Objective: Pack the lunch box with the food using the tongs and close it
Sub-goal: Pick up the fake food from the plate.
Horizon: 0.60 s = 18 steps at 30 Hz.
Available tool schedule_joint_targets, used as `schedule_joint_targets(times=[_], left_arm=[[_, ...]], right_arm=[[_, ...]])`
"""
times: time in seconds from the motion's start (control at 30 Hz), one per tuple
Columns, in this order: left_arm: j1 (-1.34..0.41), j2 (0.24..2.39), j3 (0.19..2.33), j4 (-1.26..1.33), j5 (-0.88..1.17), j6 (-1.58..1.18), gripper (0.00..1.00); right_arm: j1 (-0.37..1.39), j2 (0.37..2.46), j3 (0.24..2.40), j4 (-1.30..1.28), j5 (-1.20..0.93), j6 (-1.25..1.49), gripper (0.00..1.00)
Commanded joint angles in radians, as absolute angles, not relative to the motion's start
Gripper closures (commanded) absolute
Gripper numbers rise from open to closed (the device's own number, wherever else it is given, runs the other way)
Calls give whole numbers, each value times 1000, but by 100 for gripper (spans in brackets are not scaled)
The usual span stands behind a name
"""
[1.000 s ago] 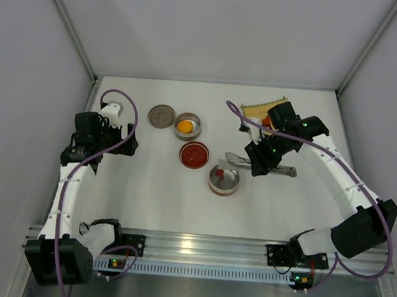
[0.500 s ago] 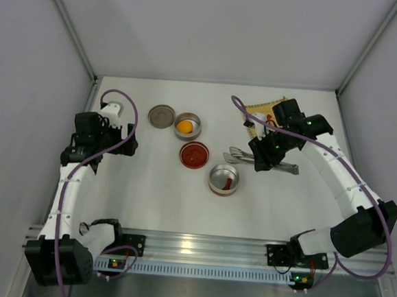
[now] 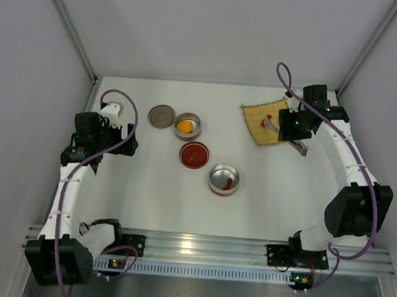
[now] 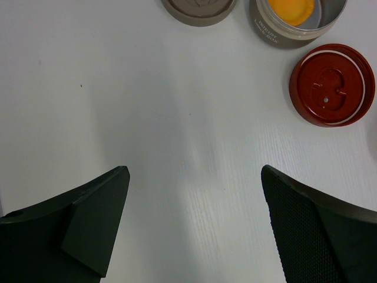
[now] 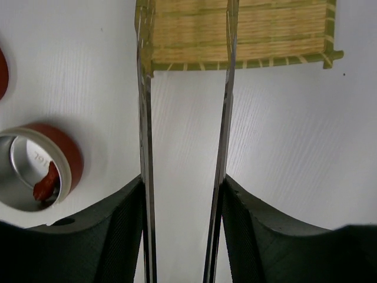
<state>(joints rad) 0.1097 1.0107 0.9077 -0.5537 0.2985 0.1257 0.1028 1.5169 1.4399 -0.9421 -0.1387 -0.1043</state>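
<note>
While the white desk [image 3: 146,206] carries everything, the round pieces sit in a loose group at its middle: a grey lid [image 3: 162,115] just beside an open tin [image 3: 198,124] that holds the round orange piece [image 3: 185,126], a red lid [image 3: 194,154] lying flat nearer the arms, and a second open tin with a red band [image 3: 214,172] in which one dark red piece [image 5: 46,184] leans against the wall. A bamboo mat [image 3: 256,115] lies at the far right, with bare desk between it and the red-banded tin. The left end effector [image 4: 194,200] hovers over bare desk to the left of the lids, jaws spread wide and holding nothing. The right end effector [image 5: 182,194] is above the near edge of the mat, its fingers [image 5: 121,227] pressed against the outsides of the tongs [image 5: 145,147], gripping them. The tongs are slim and silvery, their two thin arms running almost parallel with a gap between, and their tips reach over the edge of the mat.
</note>
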Motion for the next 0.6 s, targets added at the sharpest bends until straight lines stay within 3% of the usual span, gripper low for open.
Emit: schedule_joint_targets(times=[0.0,0.57], left_arm=[[110,1019,907,-532,305,121,2],[110,1026,874,-512,275,138,1]], right_arm=[[106,1584,1522,-792,-61,-8,50],[130,1824,1640,-732,-17,78,50]])
